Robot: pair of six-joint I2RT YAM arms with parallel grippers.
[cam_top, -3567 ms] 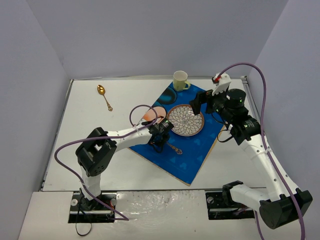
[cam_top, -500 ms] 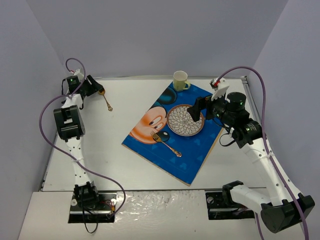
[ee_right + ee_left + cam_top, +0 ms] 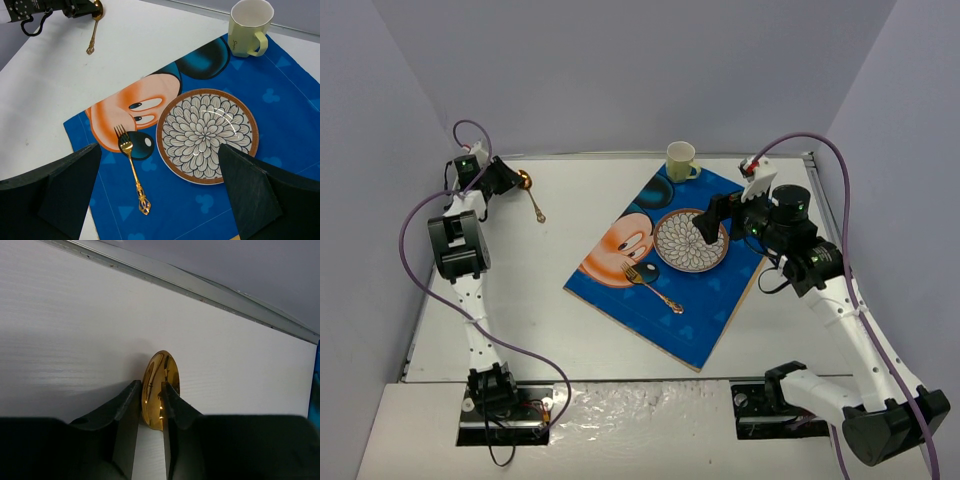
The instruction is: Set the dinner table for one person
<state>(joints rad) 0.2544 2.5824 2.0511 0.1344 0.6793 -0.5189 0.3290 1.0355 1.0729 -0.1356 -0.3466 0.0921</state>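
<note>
A gold spoon [image 3: 533, 200] lies at the far left of the white dinner table [image 3: 520, 300]. My left gripper [image 3: 513, 180] is at its bowl. In the left wrist view the gripper [image 3: 151, 385] is closing on the gold bowl [image 3: 160, 372], low over the table [image 3: 75, 315]. My right gripper [image 3: 712, 222] hovers open and empty over the patterned plate [image 3: 690, 240]. In the right wrist view [image 3: 159, 150] the plate [image 3: 207, 135], the gold fork [image 3: 132, 172], the pale mug [image 3: 249, 25] and the spoon [image 3: 93, 35] show below it.
The plate and the fork [image 3: 653, 285] lie on a blue cartoon-mouse placemat [image 3: 690, 310], set at an angle on the right half. The mug [image 3: 680, 160] stands at its far corner. The table's grey rim [image 3: 225, 292] and the back wall are just beyond the spoon.
My left arm has left the fork on the placemat and swung to the far left. Its jaws are now closing on the spoon's bowl. The right arm has barely moved.
</note>
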